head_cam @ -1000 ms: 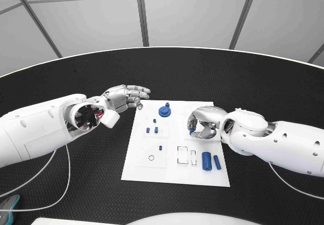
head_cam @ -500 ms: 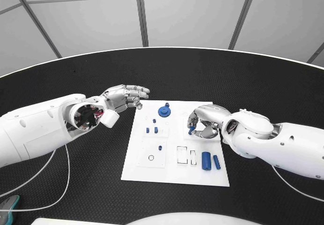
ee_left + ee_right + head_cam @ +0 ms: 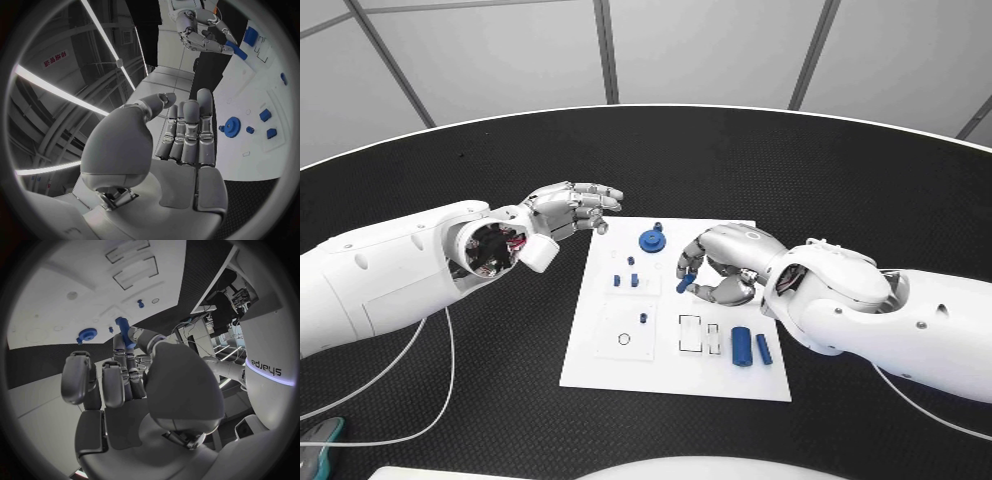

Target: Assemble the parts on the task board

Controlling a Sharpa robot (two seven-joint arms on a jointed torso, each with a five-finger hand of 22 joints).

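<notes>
Since a second ago the right hand has moved toward the middle of the task board, carrying a small blue peg pinched at its fingertips; the left hand has barely shifted.

Going from the left, the left hand hovers over the black table just off the board's far left corner, grasping nothing, its fingers apart and lightly bent. Just beside it on the board's far edge stands a round blue gear. Nearer, in the board's left half, two small blue blocks sit side by side, and a tiny blue piece lies a little nearer still, above an outlined recess with a dark ring.

At the board's middle, the right hand grasps the peg, which hangs well above the white surface, to the right of the two blocks and nearer the robot than the gear. The right wrist view shows the peg held between thumb and fingertip. Near the board's near right corner two blue cylinders lie side by side, beside two rectangular slots.
</notes>
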